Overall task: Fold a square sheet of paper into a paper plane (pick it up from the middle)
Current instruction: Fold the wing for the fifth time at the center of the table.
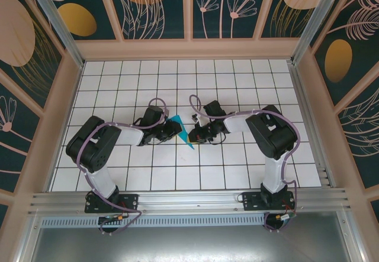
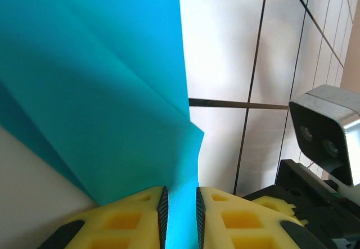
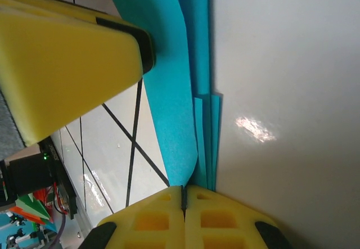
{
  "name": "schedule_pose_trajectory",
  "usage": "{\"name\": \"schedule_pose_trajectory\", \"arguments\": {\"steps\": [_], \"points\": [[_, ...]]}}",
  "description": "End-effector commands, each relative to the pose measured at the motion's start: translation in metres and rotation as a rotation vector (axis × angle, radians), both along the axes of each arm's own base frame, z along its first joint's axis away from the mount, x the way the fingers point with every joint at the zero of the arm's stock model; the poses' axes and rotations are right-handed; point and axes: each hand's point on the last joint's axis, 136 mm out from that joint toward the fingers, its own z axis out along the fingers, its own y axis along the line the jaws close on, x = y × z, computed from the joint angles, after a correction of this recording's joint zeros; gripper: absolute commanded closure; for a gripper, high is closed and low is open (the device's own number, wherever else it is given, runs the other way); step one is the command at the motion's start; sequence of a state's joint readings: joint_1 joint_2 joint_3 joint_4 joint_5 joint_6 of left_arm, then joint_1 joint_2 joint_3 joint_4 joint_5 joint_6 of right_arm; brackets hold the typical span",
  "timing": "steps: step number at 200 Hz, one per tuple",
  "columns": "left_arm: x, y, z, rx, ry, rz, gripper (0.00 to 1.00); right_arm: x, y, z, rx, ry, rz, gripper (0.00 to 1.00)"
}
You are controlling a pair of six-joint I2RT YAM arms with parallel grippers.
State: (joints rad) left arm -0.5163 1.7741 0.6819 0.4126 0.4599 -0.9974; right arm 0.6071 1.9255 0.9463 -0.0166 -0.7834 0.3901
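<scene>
the square sheet of paper [image 1: 185, 133] sits mid-table between the two grippers, on the white grid table [image 1: 237, 161]. it's bright cyan and already creased into a narrower, pointed shape, with one tip pointing toward the near edge of the table.

the left gripper [image 1: 172, 129] comes in from the left. in its wrist view the left gripper [image 2: 180, 198] has its jaws at a narrow gap, and the paper [image 2: 101, 91] runs straight down between the yellow pads [image 2: 129, 221], but it isn't clamped on the sheet. you can see a couple of overlapping layers and a fold line fanning out above the pads.

the right gripper [image 1: 196, 134] is just on the other side of the paper. in its own wrist view the right gripper [image 3: 184, 195] has its jaws pressed fully together. the curled, folded edge of the paper [image 3: 174, 108] comes right down into the seam between the tips. it looks like it's pinching that edge, though the contact spot is tiny and hard to read. the left arm's yellow finger [image 3: 67, 63] touches the sheet higher up.
</scene>
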Motion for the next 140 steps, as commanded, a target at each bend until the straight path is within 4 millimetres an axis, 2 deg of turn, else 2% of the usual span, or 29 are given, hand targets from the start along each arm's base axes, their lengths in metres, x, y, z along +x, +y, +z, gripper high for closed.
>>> {"name": "schedule_pose_trajectory", "arguments": {"steps": [1,24,52,103,140], "points": [[0.012,-0.002,0.004,0.005,-0.08,-0.009,0.76,-0.01,-0.009,-0.019,-0.056,0.056,0.012,1.0],[0.014,-0.003,0.0,0.013,-0.073,-0.007,0.76,-0.01,-0.01,-0.021,-0.061,0.055,0.013,1.0],[0.013,0.002,-0.014,0.054,-0.02,0.009,0.78,-0.008,-0.011,-0.018,-0.058,0.051,0.012,0.98],[0.007,0.024,-0.043,0.201,0.087,0.072,0.82,-0.006,-0.014,0.0,-0.045,0.015,0.009,0.94],[0.001,0.027,-0.053,0.223,0.118,0.07,0.82,0.003,-0.021,0.019,-0.058,-0.065,-0.04,0.84]]}}
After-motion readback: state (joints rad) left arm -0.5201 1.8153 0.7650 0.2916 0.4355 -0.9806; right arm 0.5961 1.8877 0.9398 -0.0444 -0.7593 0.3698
